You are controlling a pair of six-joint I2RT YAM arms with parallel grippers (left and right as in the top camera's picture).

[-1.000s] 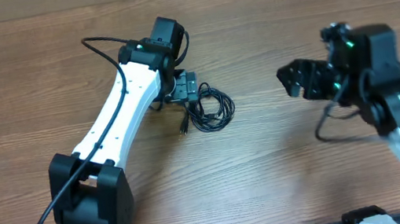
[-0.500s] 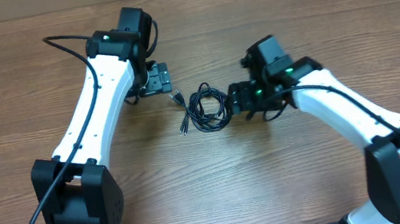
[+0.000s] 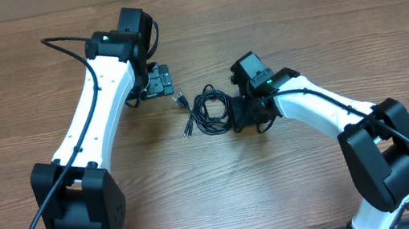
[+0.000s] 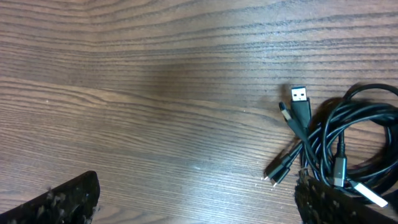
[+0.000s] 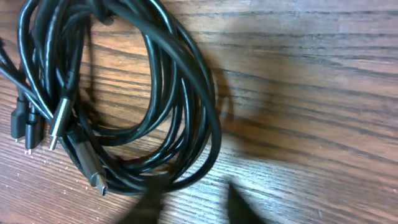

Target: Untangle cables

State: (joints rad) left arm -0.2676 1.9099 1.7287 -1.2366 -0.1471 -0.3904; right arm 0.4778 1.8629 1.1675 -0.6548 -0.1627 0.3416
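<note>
Count: two arms, two grippers, one bundle of cables, one table.

Left gripper (image 3: 157, 82): over the wood up-left of the bundle, near it, not touching. In the left wrist view the jaws stand wide apart, one at each lower corner, with wood grain between them.

Cables (image 3: 211, 112): thin black cords wound into a single loose coil, lying flat near mid-table. The number of separate cords cannot be told. Plug ends (image 4: 300, 94): at least five seen from the left wrist, some silver-tipped, most on the coil's left side. From overhead the tails run left out of the coil, one up-left toward the left gripper and the rest down-left. From the right wrist the coil is an oval, its long axis running straight away from the jaws.

Right gripper (image 3: 241, 114): just beside the coil's right rim; contact cannot be told. Jaws apart, blurred, with the nearest loop just ahead of the gap.

Room: table (image 3: 352, 11) shows open wood on every side of the coil. The far edge is well apart from it.
</note>
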